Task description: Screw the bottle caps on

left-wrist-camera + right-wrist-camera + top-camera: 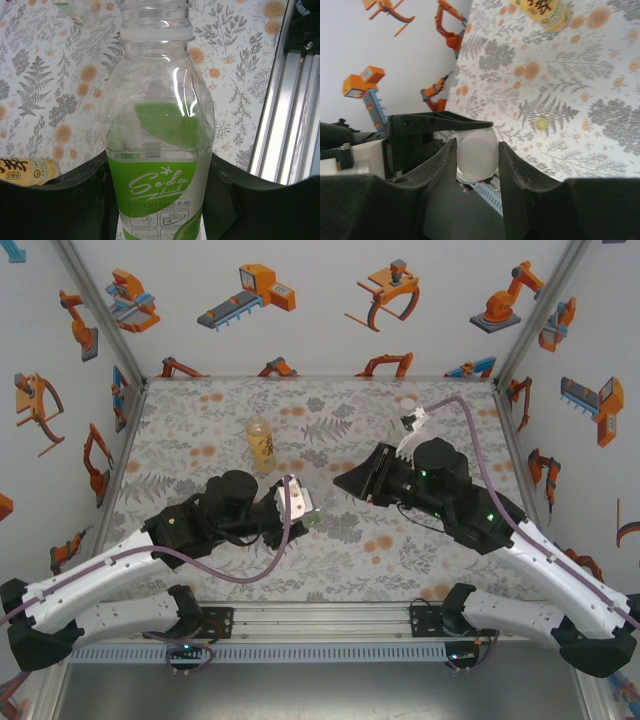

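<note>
Left wrist, bottle [159,125] in left hand [159,172], cap [477,156] in right hand [476,146]

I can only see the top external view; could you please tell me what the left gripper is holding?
Observer: The left gripper is clamped on the slim clear bottle, the one with a green and white Soda label.
Operator: Thank you. Is its neck capped?
Observer: The neck threads are bare as far as the left wrist view reaches; the mouth itself is cut off by the frame.
Operator: And does the right gripper have anything?
Observer: Yes, the right gripper is shut on a frosted white cap, pinched between its two fingers.
</note>
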Available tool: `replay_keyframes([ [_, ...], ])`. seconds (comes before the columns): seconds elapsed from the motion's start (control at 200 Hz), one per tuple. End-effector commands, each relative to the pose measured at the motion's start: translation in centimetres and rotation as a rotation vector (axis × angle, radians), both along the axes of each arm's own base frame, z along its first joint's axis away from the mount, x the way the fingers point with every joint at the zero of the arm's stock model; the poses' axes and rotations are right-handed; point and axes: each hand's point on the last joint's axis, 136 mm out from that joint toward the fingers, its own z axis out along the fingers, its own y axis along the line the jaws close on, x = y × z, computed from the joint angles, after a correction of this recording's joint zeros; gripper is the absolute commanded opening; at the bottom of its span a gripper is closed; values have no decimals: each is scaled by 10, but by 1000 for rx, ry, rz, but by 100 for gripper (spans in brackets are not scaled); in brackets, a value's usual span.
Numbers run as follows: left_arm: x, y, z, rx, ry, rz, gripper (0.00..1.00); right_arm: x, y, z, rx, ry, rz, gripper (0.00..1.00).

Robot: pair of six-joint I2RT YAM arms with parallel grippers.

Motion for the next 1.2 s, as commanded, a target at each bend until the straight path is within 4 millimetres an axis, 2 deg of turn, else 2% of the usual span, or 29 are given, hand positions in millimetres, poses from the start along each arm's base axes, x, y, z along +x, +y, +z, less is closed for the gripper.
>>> replay_keyframes([
  [0.0, -2, 8, -2, 0, 25, 25, 0, 9, -14, -15, -114, -19, -55, 0],
  [0.135, -4, 17, -1, -18, 33, 54, 0, 21, -17, -60, -261, 13, -56, 0],
  [0.29, -4, 33, 8, -64, 17, 101, 0, 38, -17, -129, -458, 102, -49, 0],
  [0.461, -5, 50, 22, -112, -12, 142, 0, 51, -1, -191, -632, 134, 54, 0],
  [0.506, -6, 54, 24, -122, -18, 148, 0, 56, -2, -207, -675, 155, 40, 0],
  [0.676, -8, 61, 29, -127, -22, 158, 0, 66, 8, -257, -680, 287, 52, 0],
  [0.886, -7, 60, 32, -132, -26, 158, 0, 70, 13, -300, -716, 349, 58, 0],
  [1.127, -7, 64, 33, -136, -35, 169, 0, 66, 4, -329, -775, 397, 44, 0],
  [1.197, -7, 65, 33, -139, -37, 172, 0, 63, 1, -333, -791, 415, 47, 7],
])
